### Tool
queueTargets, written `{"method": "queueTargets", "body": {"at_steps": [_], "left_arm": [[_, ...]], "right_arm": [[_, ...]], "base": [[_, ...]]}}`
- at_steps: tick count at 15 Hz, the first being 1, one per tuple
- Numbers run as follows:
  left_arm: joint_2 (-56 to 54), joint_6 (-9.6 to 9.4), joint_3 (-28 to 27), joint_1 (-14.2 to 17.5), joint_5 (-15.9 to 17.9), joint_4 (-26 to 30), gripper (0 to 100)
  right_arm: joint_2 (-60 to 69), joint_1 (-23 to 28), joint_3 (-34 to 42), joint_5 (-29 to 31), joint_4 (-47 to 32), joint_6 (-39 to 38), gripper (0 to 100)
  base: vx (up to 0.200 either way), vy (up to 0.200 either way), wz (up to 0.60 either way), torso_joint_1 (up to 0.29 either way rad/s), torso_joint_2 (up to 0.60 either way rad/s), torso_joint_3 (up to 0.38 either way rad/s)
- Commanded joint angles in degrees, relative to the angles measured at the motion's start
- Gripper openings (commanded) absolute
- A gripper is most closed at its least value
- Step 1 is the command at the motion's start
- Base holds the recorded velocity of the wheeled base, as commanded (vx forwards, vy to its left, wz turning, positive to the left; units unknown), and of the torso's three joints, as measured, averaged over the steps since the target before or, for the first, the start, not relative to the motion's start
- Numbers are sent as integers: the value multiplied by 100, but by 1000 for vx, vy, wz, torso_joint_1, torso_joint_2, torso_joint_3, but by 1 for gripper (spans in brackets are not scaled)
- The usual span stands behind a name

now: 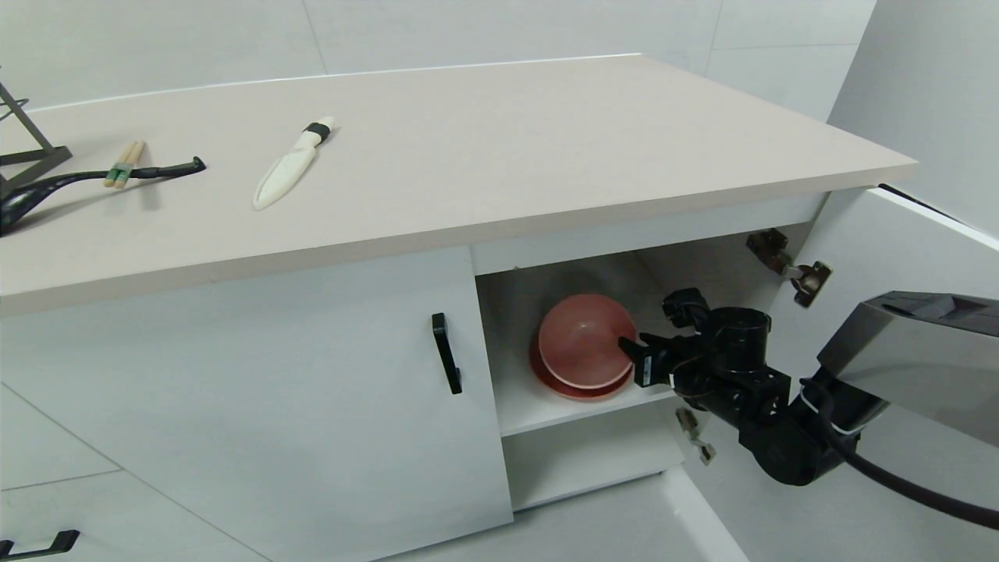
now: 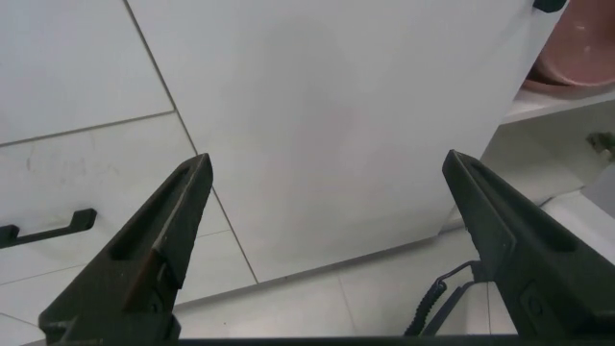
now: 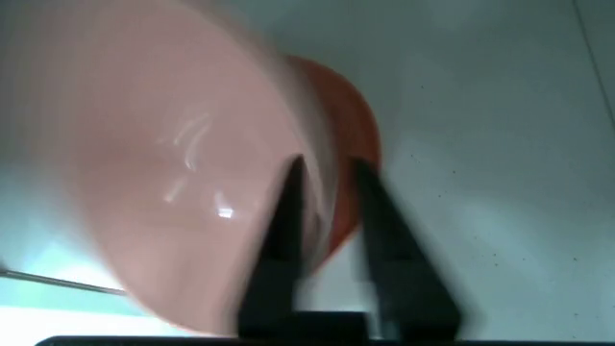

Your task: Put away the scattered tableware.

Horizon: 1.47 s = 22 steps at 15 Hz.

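Observation:
A pink bowl (image 1: 585, 339) is tilted on its side inside the open cabinet, just above a red dish (image 1: 574, 388) that rests on the middle shelf (image 1: 538, 414). My right gripper (image 1: 632, 351) is opening around the bowl's right rim. In the right wrist view its gripper's fingers part on either side of the rim of the pink bowl (image 3: 163, 163), with the red dish (image 3: 357, 135) behind. My left gripper (image 2: 327, 161) is open and holds nothing, low in front of the closed white cabinet door (image 2: 336, 125). The pink bowl (image 2: 577, 58) shows past that door's edge.
On the countertop (image 1: 507, 148) lie a white sheathed knife (image 1: 290, 165), a pair of chopsticks (image 1: 123, 164) and a black ladle (image 1: 94, 181), beside a dark rack (image 1: 27, 148). The left door has a black handle (image 1: 446, 353). The right door (image 1: 897, 234) stands open; a lower shelf (image 1: 585, 457) sits beneath.

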<state>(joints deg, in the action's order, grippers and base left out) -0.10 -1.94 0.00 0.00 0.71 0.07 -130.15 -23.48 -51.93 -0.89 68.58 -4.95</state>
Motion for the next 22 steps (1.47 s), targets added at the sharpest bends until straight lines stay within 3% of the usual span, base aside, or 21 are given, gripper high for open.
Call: {"method": "queueTargets", "body": {"at_steps": [1, 3, 6, 11, 13, 14, 15, 19, 22], "left_arm": [[10, 0, 0, 0, 0, 1, 100], [10, 0, 0, 0, 0, 1, 100], [10, 0, 0, 0, 0, 1, 100], [10, 0, 0, 0, 0, 1, 100], [10, -8, 0, 0, 0, 1, 100], [10, -8, 0, 0, 0, 1, 100], [10, -35, 0, 9, 0, 1, 100], [10, -8, 0, 9, -9, 1, 100], [10, 27, 0, 9, -9, -7, 100]], "right_arm": [[-28, -16, 25, 1, -3, 3, 100], [-20, -25, 25, 1, 15, 3, 100], [191, -227, 131, -43, 656, 222, 100], [1281, -1001, 1976, -52, 2036, 926, 100], [1967, -1159, 2671, -78, 2062, 978, 100], [1967, -1159, 2671, -78, 2062, 978, 100], [2784, -1203, 3541, -113, 2054, 1180, 100], [4349, -1124, 4842, -122, 2027, 1163, 100], [4946, -755, 5193, -87, 1676, 1154, 100]], "base": [[0, 0, 0, 0, 0, 0], [0, 0, 0, 0, 0, 0], [0, 0, 0, 0, 0, 0], [0, 0, 0, 0, 0, 0], [0, 0, 0, 0, 0, 0], [0, 0, 0, 0, 0, 0], [0, 0, 0, 0, 0, 0], [0, 0, 0, 0, 0, 0], [0, 0, 0, 0, 0, 0]]}}
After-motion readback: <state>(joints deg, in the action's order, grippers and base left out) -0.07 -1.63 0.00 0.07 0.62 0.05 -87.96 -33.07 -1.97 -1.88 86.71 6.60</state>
